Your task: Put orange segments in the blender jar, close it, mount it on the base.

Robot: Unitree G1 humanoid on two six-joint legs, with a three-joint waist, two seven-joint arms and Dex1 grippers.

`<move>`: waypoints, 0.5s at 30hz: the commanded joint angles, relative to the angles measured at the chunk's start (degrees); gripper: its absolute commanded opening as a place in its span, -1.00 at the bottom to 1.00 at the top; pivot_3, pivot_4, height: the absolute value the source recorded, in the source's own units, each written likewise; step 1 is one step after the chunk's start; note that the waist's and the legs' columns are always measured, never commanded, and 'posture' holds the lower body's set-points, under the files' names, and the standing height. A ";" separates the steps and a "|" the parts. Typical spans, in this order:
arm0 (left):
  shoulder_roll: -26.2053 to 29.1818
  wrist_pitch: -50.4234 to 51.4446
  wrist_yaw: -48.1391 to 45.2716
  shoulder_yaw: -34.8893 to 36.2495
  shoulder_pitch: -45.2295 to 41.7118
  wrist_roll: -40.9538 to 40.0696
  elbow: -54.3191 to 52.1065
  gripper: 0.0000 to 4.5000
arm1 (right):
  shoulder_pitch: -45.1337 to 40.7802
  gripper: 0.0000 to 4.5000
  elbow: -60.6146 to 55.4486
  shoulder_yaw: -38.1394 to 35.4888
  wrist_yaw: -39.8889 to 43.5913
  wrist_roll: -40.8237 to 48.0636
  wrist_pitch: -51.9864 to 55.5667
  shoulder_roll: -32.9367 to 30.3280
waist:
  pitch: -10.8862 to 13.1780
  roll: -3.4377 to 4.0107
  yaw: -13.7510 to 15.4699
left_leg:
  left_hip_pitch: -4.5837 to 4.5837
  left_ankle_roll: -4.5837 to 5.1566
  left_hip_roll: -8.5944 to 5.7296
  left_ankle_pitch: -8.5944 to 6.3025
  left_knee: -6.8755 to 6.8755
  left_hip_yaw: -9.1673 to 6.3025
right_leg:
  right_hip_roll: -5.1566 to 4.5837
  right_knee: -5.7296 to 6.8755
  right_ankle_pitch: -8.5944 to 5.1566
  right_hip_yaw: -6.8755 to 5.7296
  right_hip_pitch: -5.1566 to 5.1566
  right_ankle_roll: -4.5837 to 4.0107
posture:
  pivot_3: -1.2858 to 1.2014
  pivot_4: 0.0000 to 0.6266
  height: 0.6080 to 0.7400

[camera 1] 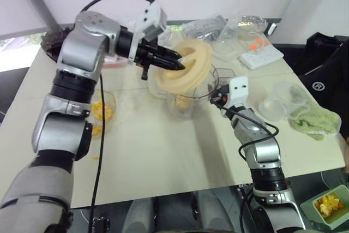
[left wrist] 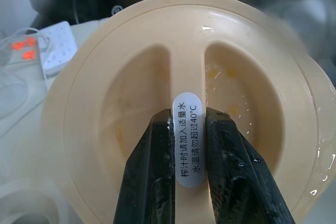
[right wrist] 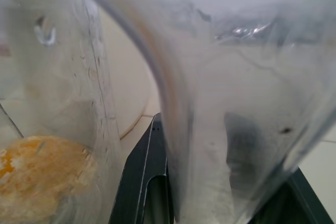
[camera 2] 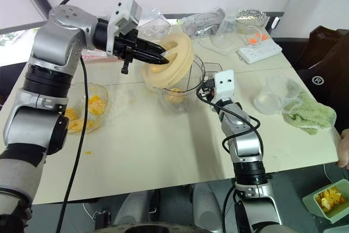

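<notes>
We see the left hand (left wrist: 188, 145) clamped on the centre rib of the round cream plastic lid (camera 1: 185, 66), held tilted just above the large clear plastic blender jar (camera 2: 182, 88) standing on the pale desk (camera 1: 163, 156). The right hand (camera 1: 217, 97) grips the jar's side handle. Orange-yellow fruit segments (right wrist: 42, 174) lie inside the jar.
</notes>
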 commanded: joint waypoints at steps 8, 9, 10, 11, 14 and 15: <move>2.77 2.06 -4.51 5.05 -8.65 -5.61 -3.02 -0.90 | -0.75 -0.60 -3.02 7.94 6.28 -1.69 1.69 -0.60 | 0.10 -0.19 0.19 | -0.05 0.00 0.01 0.00 0.00 -0.01 | 0.01 0.01 -0.02 -0.01 -0.04 0.00 | 0.03 -0.52 1.00; 3.17 2.96 -5.20 5.50 -9.15 -6.39 -2.68 -0.90 | -0.76 -0.60 -2.86 8.10 6.43 -1.94 1.55 -0.80 | 0.12 -0.23 0.08 | -0.06 0.00 0.01 0.00 0.00 -0.04 | 0.01 0.00 -0.02 -0.04 -0.03 0.00 | 0.03 -0.52 1.00; 3.57 3.34 -5.65 5.67 -9.52 -6.77 -2.41 -0.90 | -0.74 -0.60 -2.71 8.23 6.59 -2.14 1.37 -0.99 | 0.10 -0.17 -0.10 | -0.07 0.00 0.02 0.00 0.00 -0.03 | 0.02 -0.02 -0.02 -0.02 -0.05 -0.01 | 0.03 -0.52 1.00; 3.79 2.88 -5.64 5.53 -9.68 -6.59 -2.22 -0.90 | -0.76 -0.60 -2.55 8.22 6.68 -2.22 1.31 -1.06 | 0.09 -0.13 -0.22 | -0.04 0.00 0.02 0.00 -0.01 0.03 | 0.02 -0.01 -0.03 0.03 -0.05 0.00 | 0.03 -0.52 1.00; 4.21 0.68 -5.64 4.61 -9.22 -5.67 -2.70 -0.90 | -0.82 -0.60 -2.21 8.51 7.00 -2.61 0.99 -1.32 | 0.08 -0.10 -0.12 | 0.02 0.00 0.01 0.00 -0.03 0.02 | 0.02 0.07 -0.04 0.03 -0.05 -0.01 | 0.03 -0.52 1.00; 4.25 0.66 -5.75 4.10 -8.88 -5.55 -3.16 -0.90 | -0.91 -0.60 -1.99 8.57 7.11 -2.71 0.83 -1.38 | 0.08 -0.10 -0.04 | 0.02 0.00 0.02 0.00 -0.03 0.01 | 0.03 0.08 -0.04 0.03 -0.05 -0.01 | 0.03 -0.52 1.00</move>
